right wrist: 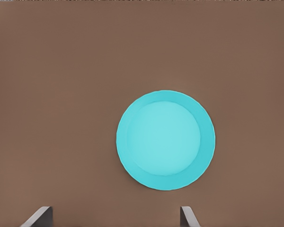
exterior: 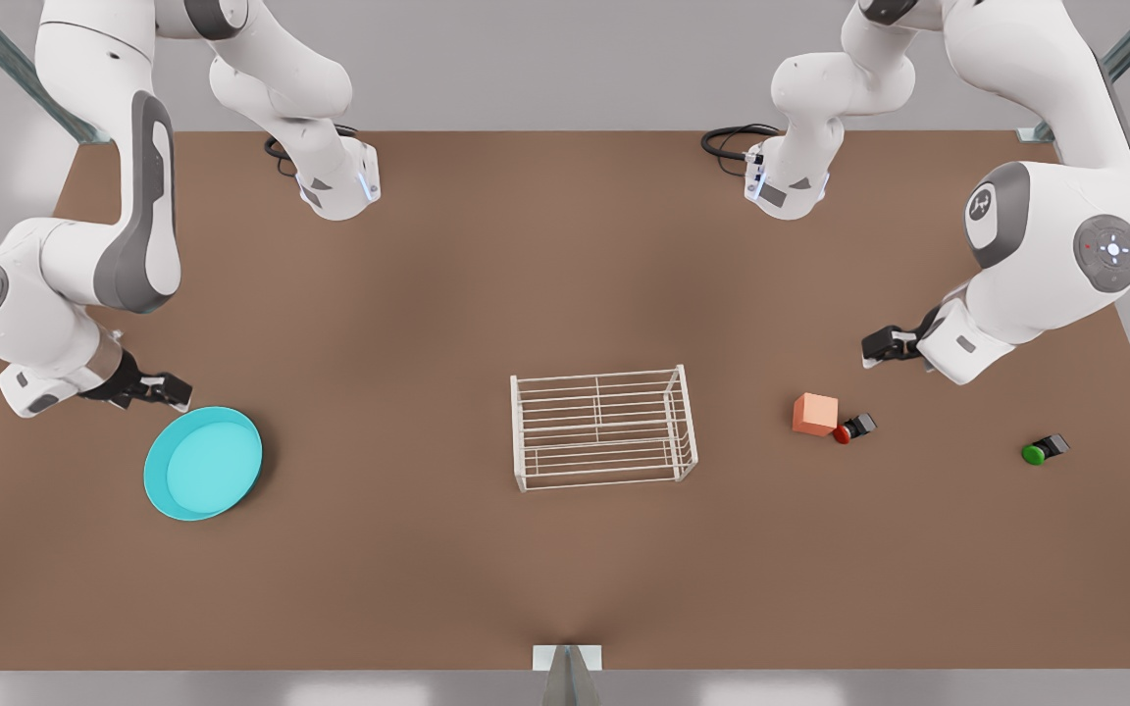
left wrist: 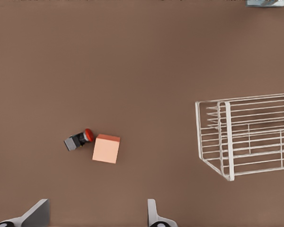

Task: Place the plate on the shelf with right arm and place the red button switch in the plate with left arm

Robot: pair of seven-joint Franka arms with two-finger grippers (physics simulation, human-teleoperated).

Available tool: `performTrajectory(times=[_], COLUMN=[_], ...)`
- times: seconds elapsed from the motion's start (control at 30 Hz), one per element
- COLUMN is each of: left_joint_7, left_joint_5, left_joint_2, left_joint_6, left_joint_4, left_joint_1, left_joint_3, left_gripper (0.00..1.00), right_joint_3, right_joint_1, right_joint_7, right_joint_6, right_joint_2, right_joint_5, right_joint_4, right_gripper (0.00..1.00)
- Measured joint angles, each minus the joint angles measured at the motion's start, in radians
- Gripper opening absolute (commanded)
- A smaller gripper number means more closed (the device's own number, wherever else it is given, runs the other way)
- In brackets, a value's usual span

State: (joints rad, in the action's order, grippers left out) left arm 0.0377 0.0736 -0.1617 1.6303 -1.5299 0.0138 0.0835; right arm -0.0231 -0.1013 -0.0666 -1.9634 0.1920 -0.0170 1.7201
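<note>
Plate [exterior: 202, 463] lay lower left on bench [exterior: 565, 579], right gripper [exterior: 168, 390] above it, fingers wide; left gripper [exterior: 874, 346] hovered near red button switch [exterior: 853, 428], fingers wide, empty.

The front camera looks down from high on the whole surface [exterior: 565, 245]. My wrist cameras look down closer; the left one shares the shelf [exterior: 604, 427] [left wrist: 248, 137], the right one the plate [exterior: 203, 463] [right wrist: 165, 140].

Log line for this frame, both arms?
stage: pre-grasp | right end effector: open, near plate | left end effector: open, near red button switch | shelf: bare | plate: on table
</note>
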Motion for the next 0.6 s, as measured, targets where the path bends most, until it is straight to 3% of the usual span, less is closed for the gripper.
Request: performTrajectory(times=[0.3,0.6], left_joint_7=[0.012,0.053], left_joint_5=[-0.045,-0.071], left_joint_2=[-0.002,0.022], left_joint_6=[-0.032,-0.082], left_joint_4=[-0.015,-0.039], left_joint_1=[-0.008,-0.021], left_joint_3=[-0.005,0.007], left_gripper=[1.0,1.0], right_joint_3=[-0.025,-0.025], right_joint_1=[-0.041,-0.175], right_joint_7=[-0.033,-0.184], right_joint_6=[0.01,0.0], right_joint_2=[0.026,0.395], right_joint_5=[-0.001,0.055], right_joint_4=[-0.021,-0.307], right_gripper=[1.0,1.0])
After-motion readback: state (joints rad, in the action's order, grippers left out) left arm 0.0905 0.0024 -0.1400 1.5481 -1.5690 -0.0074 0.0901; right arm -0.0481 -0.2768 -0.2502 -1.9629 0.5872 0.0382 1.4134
